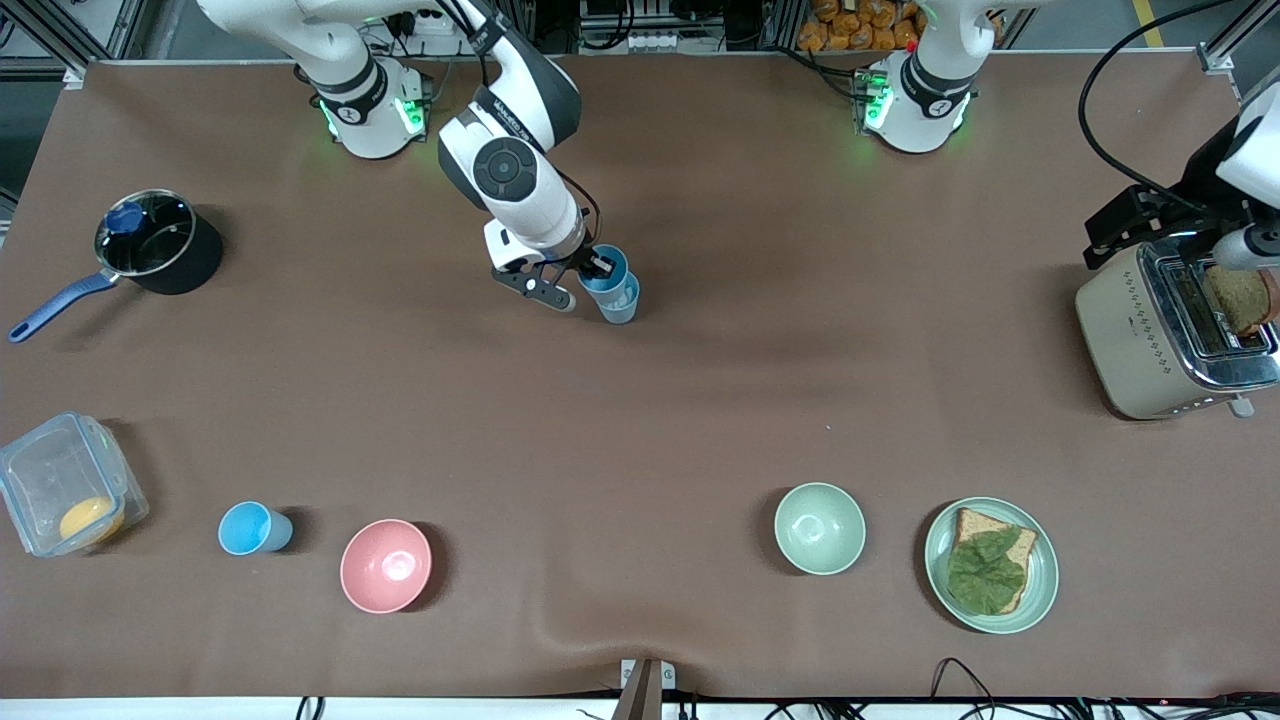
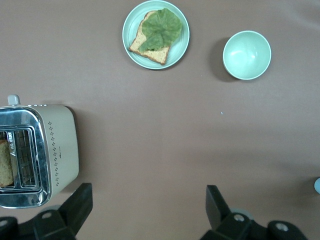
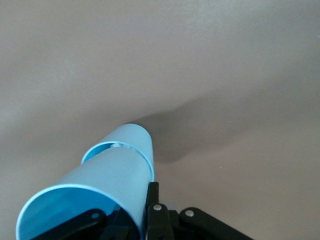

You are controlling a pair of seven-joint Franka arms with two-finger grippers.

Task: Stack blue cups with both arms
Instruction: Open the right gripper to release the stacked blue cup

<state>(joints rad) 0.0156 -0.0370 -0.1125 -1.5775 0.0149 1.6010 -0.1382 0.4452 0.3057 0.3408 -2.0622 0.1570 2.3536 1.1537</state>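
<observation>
My right gripper (image 1: 597, 268) is shut on the rim of a light-blue cup (image 1: 608, 276), one finger inside it and one outside. That cup sits partway inside a second blue cup (image 1: 623, 308) on the table near the robots' bases. In the right wrist view the held cup (image 3: 95, 180) fills the foreground, with the lower cup (image 3: 139, 136) around its base and my right gripper (image 3: 132, 216) on its wall. A third blue cup (image 1: 254, 528) stands near the front camera, beside the pink bowl. My left gripper (image 1: 1138, 225) waits open and empty in the air beside the toaster, over bare table (image 2: 146, 207).
A toaster (image 1: 1130, 340) holding bread stands at the left arm's end. A pale green bowl (image 1: 820, 528) and a plate (image 1: 1043, 590) of bread and lettuce sit near the front camera. A pink bowl (image 1: 386, 565), a clear box (image 1: 60, 480) and a black pot (image 1: 160, 245) sit toward the right arm's end.
</observation>
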